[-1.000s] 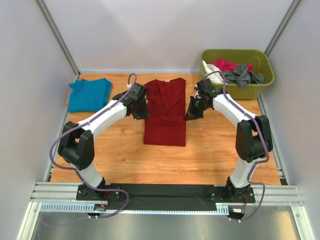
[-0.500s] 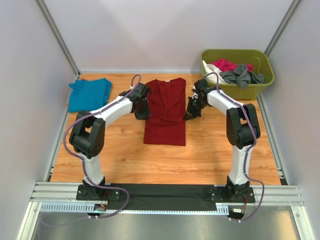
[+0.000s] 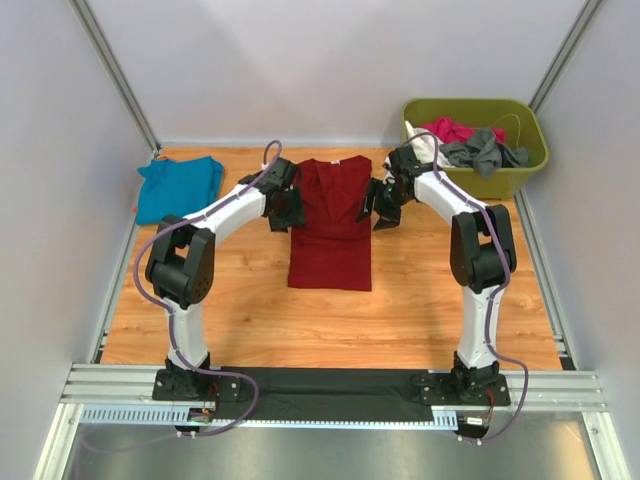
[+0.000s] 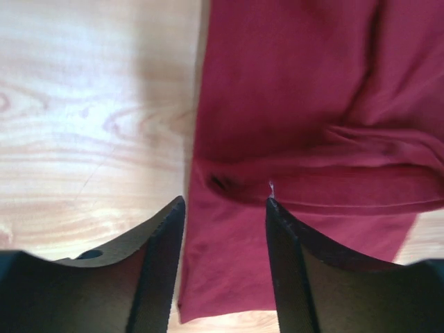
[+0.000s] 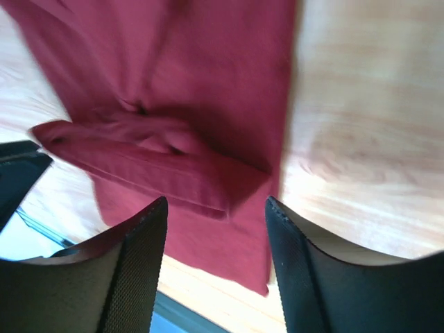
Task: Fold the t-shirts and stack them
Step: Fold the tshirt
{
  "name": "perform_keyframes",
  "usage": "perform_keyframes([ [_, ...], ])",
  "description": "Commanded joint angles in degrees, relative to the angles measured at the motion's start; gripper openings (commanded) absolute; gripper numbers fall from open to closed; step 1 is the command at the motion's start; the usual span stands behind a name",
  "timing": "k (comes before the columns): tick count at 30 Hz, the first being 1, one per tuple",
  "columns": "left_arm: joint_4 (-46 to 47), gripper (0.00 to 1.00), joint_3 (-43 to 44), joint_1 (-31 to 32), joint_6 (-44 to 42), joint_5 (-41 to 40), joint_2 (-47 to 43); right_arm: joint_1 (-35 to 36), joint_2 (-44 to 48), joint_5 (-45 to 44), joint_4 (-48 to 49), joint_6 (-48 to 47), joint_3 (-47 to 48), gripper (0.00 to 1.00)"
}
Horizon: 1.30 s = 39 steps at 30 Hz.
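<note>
The dark red t-shirt (image 3: 330,225) lies flat on the wooden table (image 3: 430,290), folded into a narrow strip with its sleeves turned in. My left gripper (image 3: 284,207) hovers at its left edge and my right gripper (image 3: 379,203) at its right edge. In the left wrist view the open left gripper (image 4: 225,202) holds nothing, and the red t-shirt (image 4: 298,104) lies beneath it. The right gripper (image 5: 216,201) is likewise open over the red t-shirt (image 5: 194,83) with its folded sleeve. A teal-blue t-shirt (image 3: 178,188) lies folded at the far left.
A green bin (image 3: 500,183) at the far right corner holds pink, white and grey garments. Grey walls close in the table on the left, right and back. A metal rail runs along the near edge by the arm bases.
Both grippers were shut at the red t-shirt's sides and now stand open. Both have shifted a little toward the far end of the shirt.
</note>
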<state>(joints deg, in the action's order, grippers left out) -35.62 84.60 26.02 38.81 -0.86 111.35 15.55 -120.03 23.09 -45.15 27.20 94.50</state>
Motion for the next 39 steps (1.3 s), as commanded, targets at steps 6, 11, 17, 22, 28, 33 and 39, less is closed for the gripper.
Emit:
perform_keyframes([
  [6, 2.49, 0.64, 12.16, -1.59, 2.85, -1.42, 2.2, -0.35, 0.41, 0.2, 12.45, 9.89, 6.22, 0.61],
  [11, 2.13, 0.79, 9.91, -1.67, 1.98, -0.55, -2.34, -0.26, 4.43, -1.46, 10.61, 8.23, 6.85, 0.67],
  [17, 1.95, 0.83, -6.15, -1.59, 1.97, 3.14, -15.35, 0.0, 16.72, -4.19, 7.36, 4.97, -5.44, 0.76],
  [22, 3.27, 0.82, -20.5, -0.01, 4.17, 6.05, -26.86, 2.29, 28.07, -5.43, 8.22, 6.62, -24.42, 0.81],
  [28, 8.45, 0.73, -34.3, 1.66, 6.8, 9.39, -29.96, 4.4, 34.59, -4.46, 16.65, 11.73, -40.86, 0.75],
  [33, 13.55, 0.71, -39.5, 1.84, 8.92, 10.27, -31.37, 6.51, 34.16, -5.6, 19.13, 12.0, -44.31, 0.72],
  [39, 16.45, 0.67, -39.51, 2.63, 9.09, 11.76, -27.78, 7.3, 29.86, -4.81, 22.29, 11.82, -45.81, 0.6],
])
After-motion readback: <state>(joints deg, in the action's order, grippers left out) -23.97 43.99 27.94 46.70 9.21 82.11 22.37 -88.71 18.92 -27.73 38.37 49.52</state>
